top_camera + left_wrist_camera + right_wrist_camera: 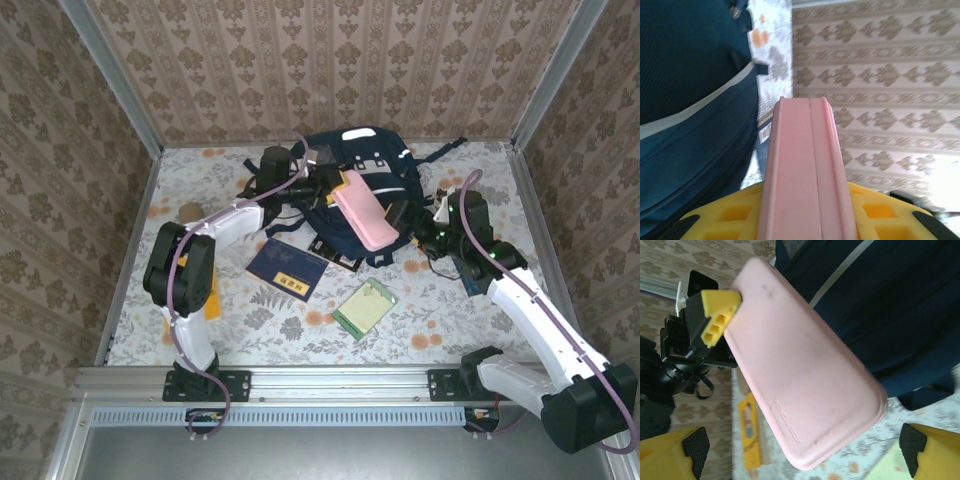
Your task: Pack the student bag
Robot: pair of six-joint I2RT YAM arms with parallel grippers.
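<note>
Both reach over student bag (352,150): left tool (338,186) clamps pink case (366,216), right tool (411,228) wide.

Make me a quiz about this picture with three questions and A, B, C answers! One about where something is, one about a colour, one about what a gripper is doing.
1. Where is the pink case? A) flat on the table B) in the left gripper, by the student bag C) in the right gripper
2. What colour is the notebook lying right of the navy booklet? A) red B) white C) green
3. The right gripper is: A) open and empty B) shut on the student bag C) shut on the notebook
Answers: 1 B, a yellow finger presses its end. 2 C, its cover is pale green. 3 A, its fingers stand wide apart, holding nothing.
</note>
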